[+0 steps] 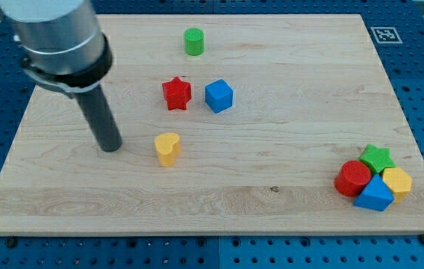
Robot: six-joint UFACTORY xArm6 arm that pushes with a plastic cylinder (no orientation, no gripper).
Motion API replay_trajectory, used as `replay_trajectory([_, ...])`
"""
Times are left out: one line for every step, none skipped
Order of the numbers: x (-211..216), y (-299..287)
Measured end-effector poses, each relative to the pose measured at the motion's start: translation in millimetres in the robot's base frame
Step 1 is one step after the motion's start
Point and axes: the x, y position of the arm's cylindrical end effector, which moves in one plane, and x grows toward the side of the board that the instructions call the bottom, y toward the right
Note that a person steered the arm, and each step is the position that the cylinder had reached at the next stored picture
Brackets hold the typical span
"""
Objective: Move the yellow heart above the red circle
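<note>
My tip (pixel 110 147) is down on the counter (pixel 287 67), left of the yellow heart (pixel 167 148) with a small gap, not touching. No fingers on this rig, just the rod, so nothing to report as apart or together. The heart sits left of centre. Red circle (pixel 352 178) is well apart at near right, clustered touching a green star (pixel 377 157), yellow block (pixel 397 181) and blue triangle (pixel 375 195). Farther back: red star (pixel 176 93) beside blue cube (pixel 219 96), green cylinder (pixel 193 41) beyond them.

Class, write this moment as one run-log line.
my tip: left of yellow heart block, apart | red circle block: lower right cluster | move: not done
</note>
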Motion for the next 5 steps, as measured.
replay_trajectory([4,42])
replay_trajectory([23,81])
replay_trajectory([39,116])
replay_trajectory([40,150])
replay_trajectory([40,165])
